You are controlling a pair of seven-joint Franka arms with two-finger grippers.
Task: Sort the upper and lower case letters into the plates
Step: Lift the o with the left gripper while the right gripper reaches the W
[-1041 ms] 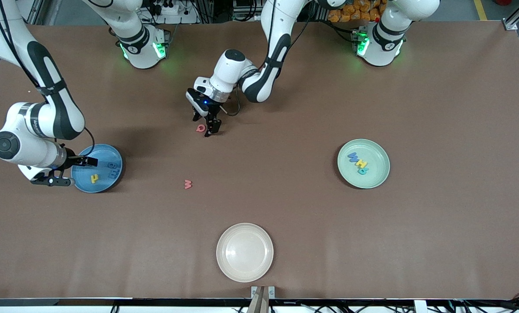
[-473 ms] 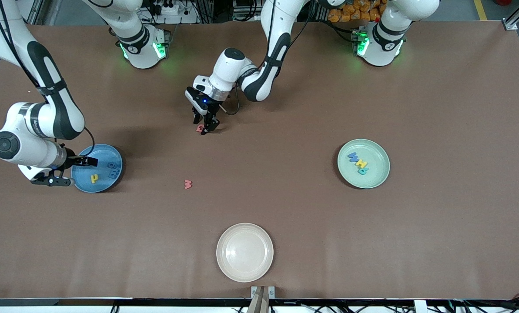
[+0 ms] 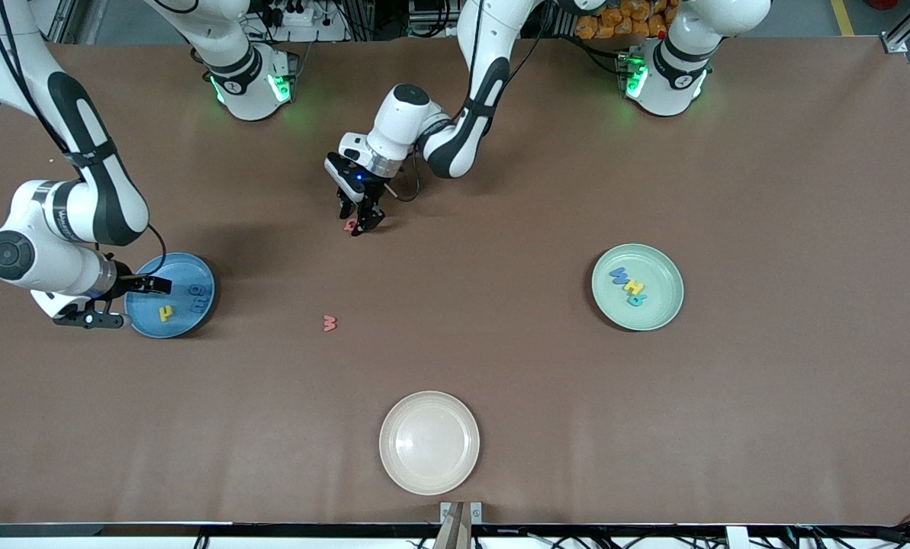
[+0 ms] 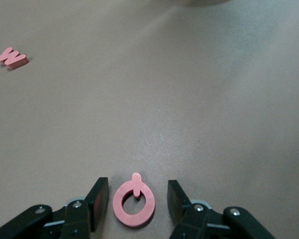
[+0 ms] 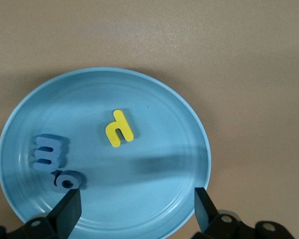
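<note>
Your left claw is down at the table with its jaws standing to either side of the pink ring-shaped letter, a narrow gap showing on each side, so it is parted and not yet pinching. Judge that letter as a light, thin piece, probably soft enough to give a little; it lies flat, so take it across the outer rim of the ring, low against the table, and squeeze gently or it may tip or skate on the smooth covering. A second pink letter, a "w", lies loose on the table nearer the front camera. Your right claw waits spread wide over the edge of the light blue plate, which carries a yellow "h" and two blue letters, one reading as an "m". The mint green plate, toward the left arm's end, holds blue, yellow and teal letters; the blue looks like a "W". A cream plate holds nothing. No brand or label reads.
</note>
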